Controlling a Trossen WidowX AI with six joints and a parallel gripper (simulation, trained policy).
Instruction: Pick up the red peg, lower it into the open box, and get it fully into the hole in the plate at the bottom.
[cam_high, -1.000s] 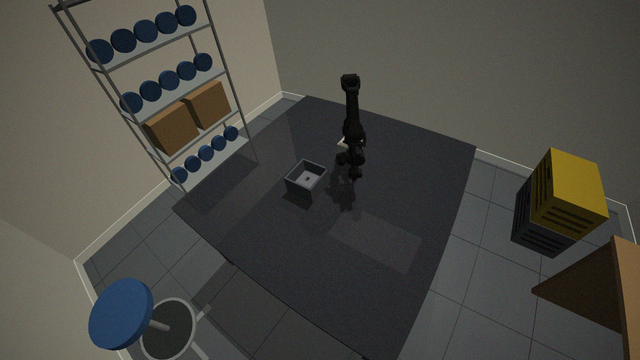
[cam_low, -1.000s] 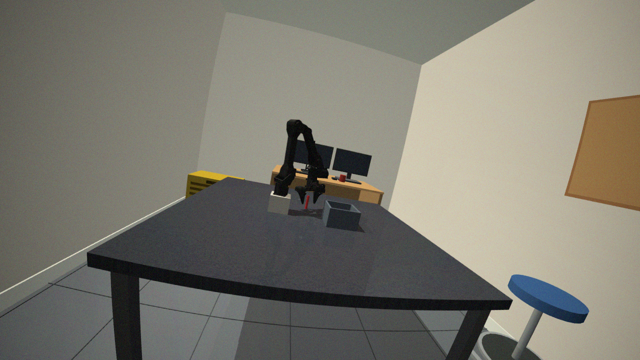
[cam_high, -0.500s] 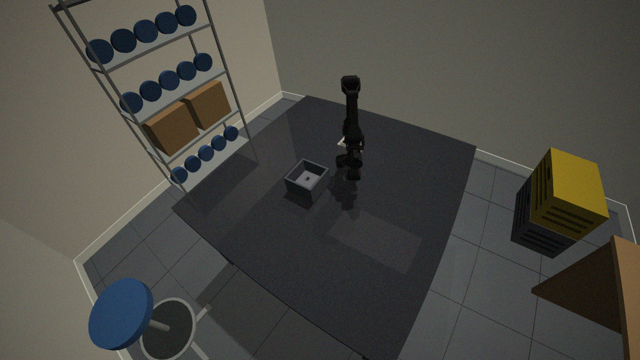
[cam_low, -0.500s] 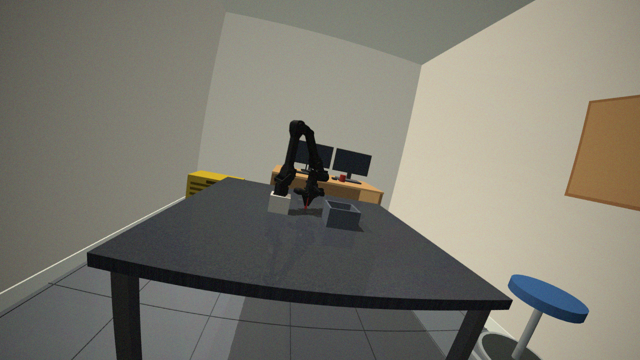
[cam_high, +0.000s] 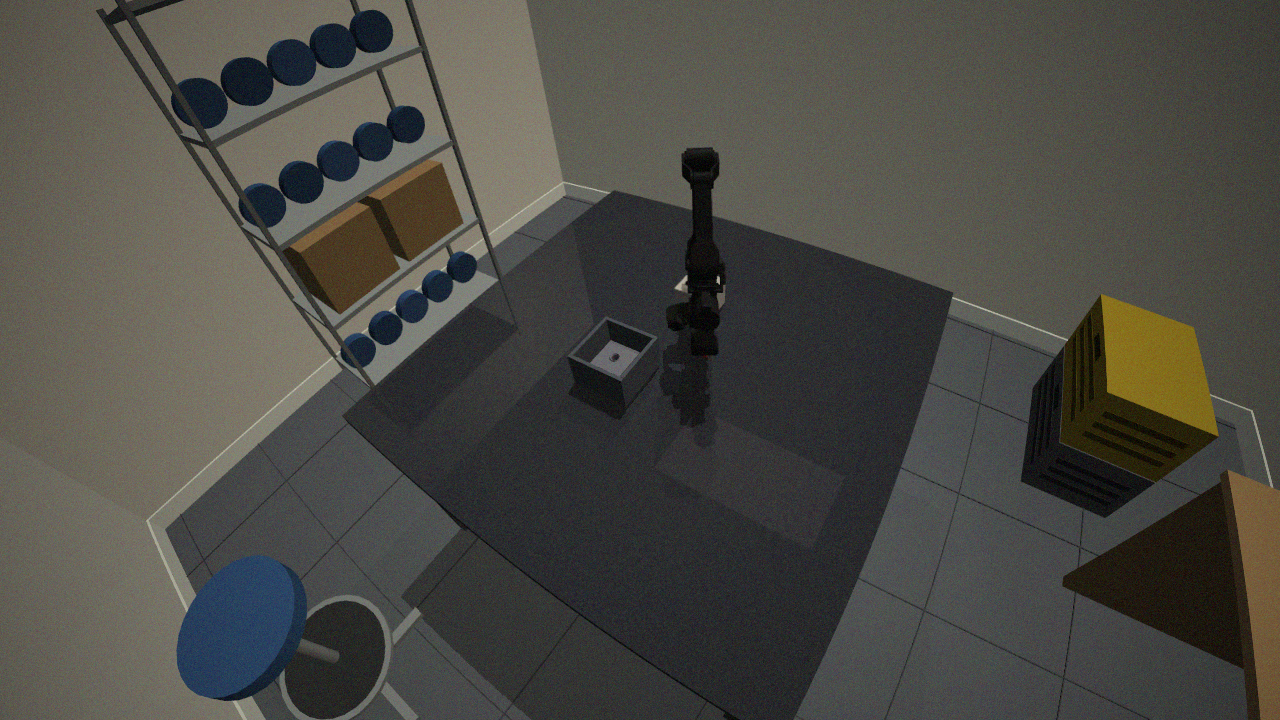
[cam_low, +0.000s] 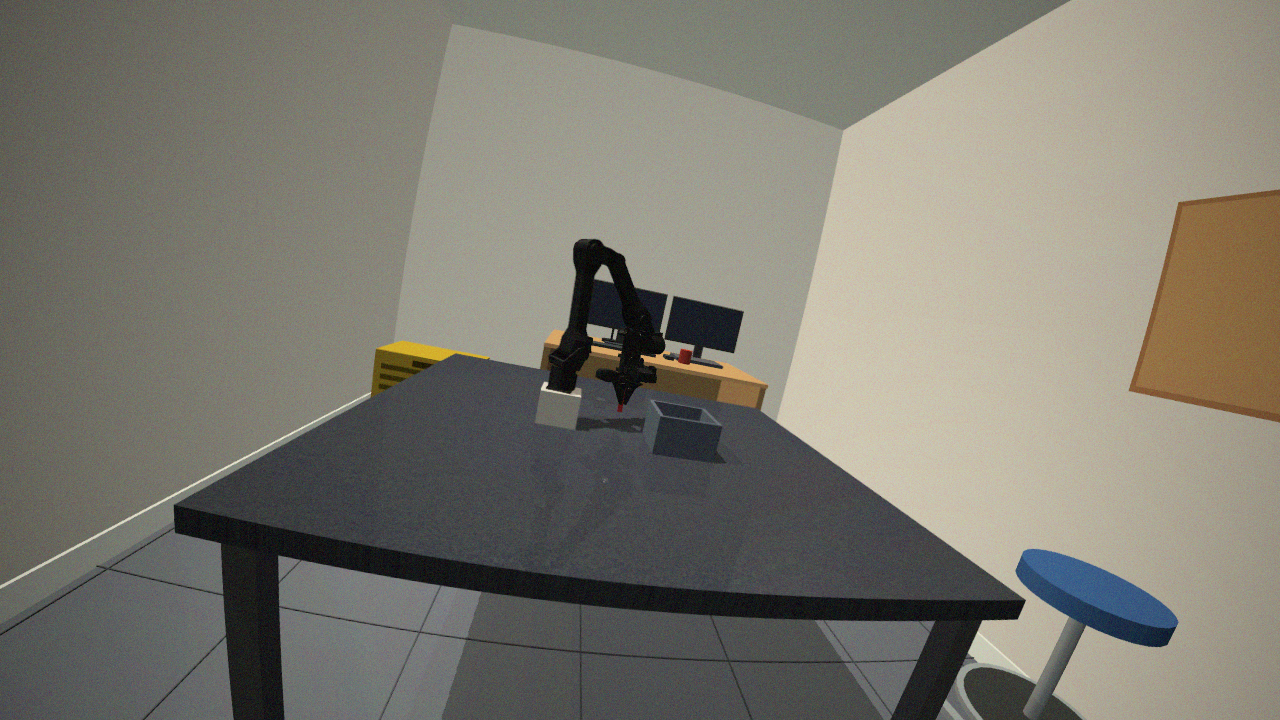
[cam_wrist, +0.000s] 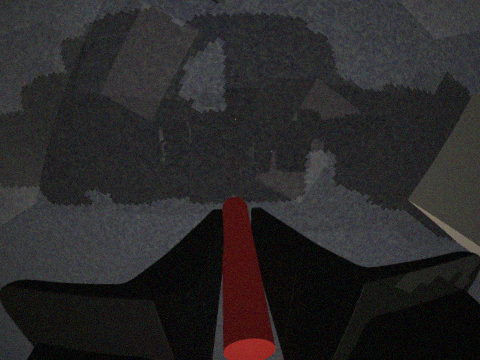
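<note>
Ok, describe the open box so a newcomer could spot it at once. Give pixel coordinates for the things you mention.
Find the big dark table (cam_high: 751, 501) (cam_low: 572, 528), with a black arm (cam_high: 702, 210) (cam_low: 580, 308) mounted on it. Beside the arm stands a small grey box (cam_high: 637, 386) (cam_low: 684, 440) with no lid. Unlike the pale block (cam_low: 558, 407) under the arm, it is hollow, with a light plate (cam_high: 601, 360) inside that has one small hole.
</note>
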